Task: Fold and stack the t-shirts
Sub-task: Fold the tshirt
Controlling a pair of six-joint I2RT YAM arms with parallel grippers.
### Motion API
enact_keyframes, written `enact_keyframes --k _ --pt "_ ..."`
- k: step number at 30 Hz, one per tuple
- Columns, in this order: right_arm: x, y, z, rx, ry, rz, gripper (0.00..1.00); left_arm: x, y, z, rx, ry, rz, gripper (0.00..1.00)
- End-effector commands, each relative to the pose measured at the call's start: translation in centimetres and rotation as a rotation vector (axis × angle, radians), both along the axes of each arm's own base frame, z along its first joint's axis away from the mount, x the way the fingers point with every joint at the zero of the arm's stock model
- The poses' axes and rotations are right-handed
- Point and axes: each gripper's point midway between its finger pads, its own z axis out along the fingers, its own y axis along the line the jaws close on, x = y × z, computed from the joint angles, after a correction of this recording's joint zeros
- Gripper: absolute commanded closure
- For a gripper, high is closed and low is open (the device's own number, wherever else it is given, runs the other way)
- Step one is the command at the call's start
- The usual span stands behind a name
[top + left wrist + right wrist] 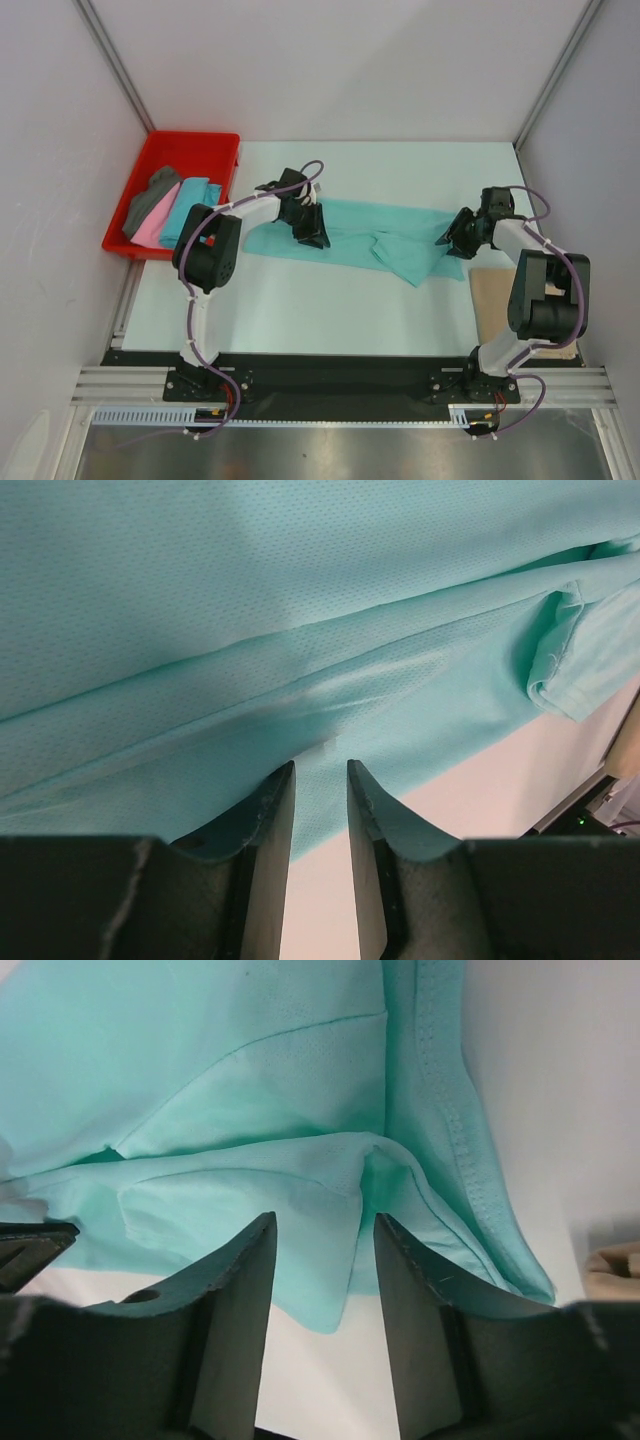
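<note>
the mint green shirt (380,225) is lying stretched across the middle of the table (300,310), between both grippers. the left gripper (320,765) is standing narrowly open at the hem. the right gripper (325,1217) is gaping wider at a fold. i think both should be closing together and lifting evenly. the table is looking smooth, and the white walls (330,60) are standing close.

A pale, matte table (300,310) fills the workspace, closed in by plain white panels: a back wall (340,70), a left wall (50,150) and a right wall (600,190). Slim aluminium posts (115,65) rise along the two rear corners. Along the near edge run a black base strip (330,372), a slotted aluminium rail (120,385) and a sheet of brushed metal (330,455), all under soft, even light that casts only faint shadows.
</note>
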Motion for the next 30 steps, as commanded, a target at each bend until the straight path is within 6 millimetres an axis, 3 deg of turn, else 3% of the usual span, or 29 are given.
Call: enact_keyframes --k 1,10,16,20,26,30 --pt "1.3 1.1 1.0 0.020 -0.050 0.036 0.52 0.5 0.3 2.2 -0.014 -0.059 -0.009 0.67" --pt "1.1 1.2 -0.9 0.010 -0.008 0.042 0.60 0.2 0.4 1.9 -0.013 -0.044 -0.007 0.67" --pt "0.2 0.3 -0.6 -0.047 -0.001 0.048 0.53 0.2 0.5 2.0 -0.008 -0.047 -0.004 0.67" --pt "0.1 0.4 -1.2 -0.038 0.003 0.054 0.55 0.4 0.7 1.8 0.000 -0.049 0.005 0.67" --pt "0.6 0.7 -1.5 -0.021 -0.001 0.054 0.64 0.8 1.0 1.9 0.006 -0.051 0.011 0.67" --pt "1.5 0.1 -0.7 -0.041 -0.028 0.036 0.78 0.5 1.1 1.5 0.006 -0.040 0.011 0.67"
